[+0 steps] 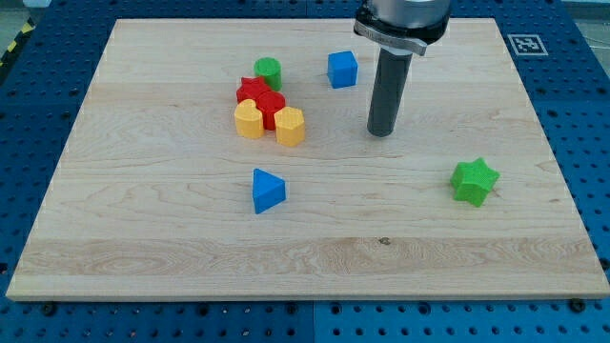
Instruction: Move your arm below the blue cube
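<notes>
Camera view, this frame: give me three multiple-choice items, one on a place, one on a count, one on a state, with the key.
1. Where is my tip relative to the blue cube?
A. toward the view's bottom right of it
B. toward the view's top left of it
C. directly on top of it

2. How many green blocks lie on the board?
A. one
B. two
C. four

3. Is my tip touching any block?
A. it presses the blue cube
B. it touches none
C. it presses the green star

Key: 1 A, my tip sits lower and further right than the blue cube. 2 B, the green cylinder and the green star. 3 B, bare wooden board surrounds my tip.
</notes>
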You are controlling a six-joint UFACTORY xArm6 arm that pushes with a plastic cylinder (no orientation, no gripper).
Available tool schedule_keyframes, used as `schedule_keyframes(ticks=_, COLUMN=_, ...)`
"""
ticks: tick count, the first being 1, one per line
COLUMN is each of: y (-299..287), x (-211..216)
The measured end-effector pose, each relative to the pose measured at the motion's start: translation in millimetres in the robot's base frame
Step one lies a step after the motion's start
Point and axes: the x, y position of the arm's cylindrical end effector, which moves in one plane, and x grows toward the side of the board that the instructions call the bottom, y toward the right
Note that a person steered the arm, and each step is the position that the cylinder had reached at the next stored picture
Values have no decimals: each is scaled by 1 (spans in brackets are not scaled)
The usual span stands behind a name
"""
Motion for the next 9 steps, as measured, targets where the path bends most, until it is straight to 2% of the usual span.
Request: schedule_keyframes(ticks=9, y=21, x=-2)
